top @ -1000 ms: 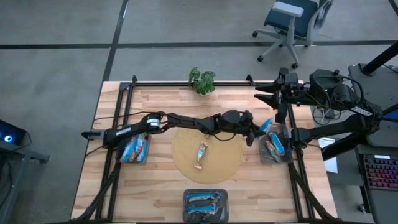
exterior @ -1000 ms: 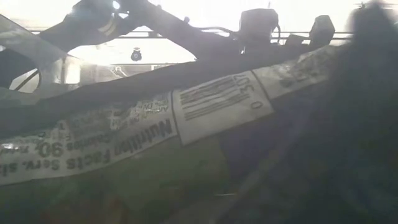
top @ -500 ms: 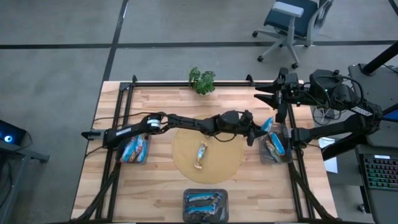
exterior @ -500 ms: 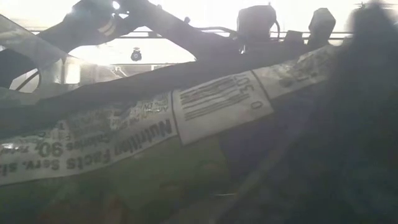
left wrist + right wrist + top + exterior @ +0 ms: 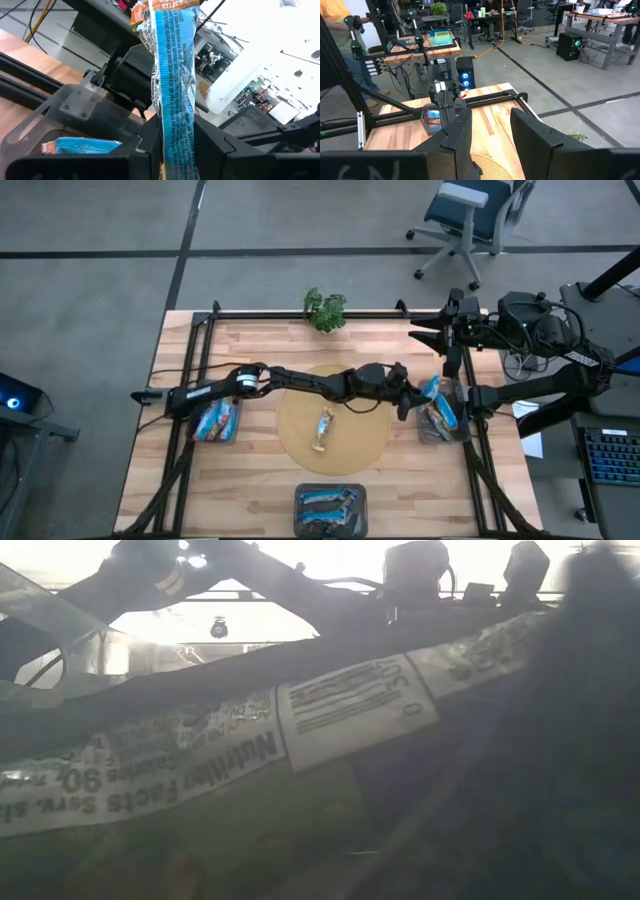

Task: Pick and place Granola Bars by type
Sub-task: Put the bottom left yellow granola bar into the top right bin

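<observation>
Left pincer point(image 5: 418, 394) shifted right; blue crinkled bar point(image 5: 173, 95) clamped.

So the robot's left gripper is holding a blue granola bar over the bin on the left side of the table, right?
Not quite. The left gripper does hold a blue granola bar, but over the bin on the right side of the table, not the left. The high view shows the left arm stretched across the round mat to reach it.

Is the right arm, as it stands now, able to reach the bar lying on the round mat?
Probably not directly: the right hand is parked open at the table's far edge, and the left arm, stretched across, lies between it and the bar on the mat.
</observation>
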Robot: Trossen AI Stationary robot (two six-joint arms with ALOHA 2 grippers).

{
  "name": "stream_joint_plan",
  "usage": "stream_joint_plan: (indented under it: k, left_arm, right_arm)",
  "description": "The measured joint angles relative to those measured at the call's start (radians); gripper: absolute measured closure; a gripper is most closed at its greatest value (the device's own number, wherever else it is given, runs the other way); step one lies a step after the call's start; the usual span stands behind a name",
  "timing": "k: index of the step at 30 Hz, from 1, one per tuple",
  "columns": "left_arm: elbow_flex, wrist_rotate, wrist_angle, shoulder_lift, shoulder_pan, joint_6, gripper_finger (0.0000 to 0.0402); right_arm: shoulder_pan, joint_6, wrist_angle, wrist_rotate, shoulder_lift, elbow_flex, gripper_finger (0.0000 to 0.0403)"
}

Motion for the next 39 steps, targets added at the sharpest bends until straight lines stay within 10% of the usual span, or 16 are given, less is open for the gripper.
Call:
stream_joint_plan:
  k: [33,39]
  left_arm:
    - [0.044,0.072,-0.007,-0.015,0.002,-0.032,0.0326]
    - [0.18,0.101,-0.318,-0.124,-0.003,0.183,0.033]
  right_arm:
    - [0.0,-0.008,0.009,0.0,0.0,0.0,0.0275]
    - [0.0,-0.008,0.025,0.0,0.0,0.0,0.0275]
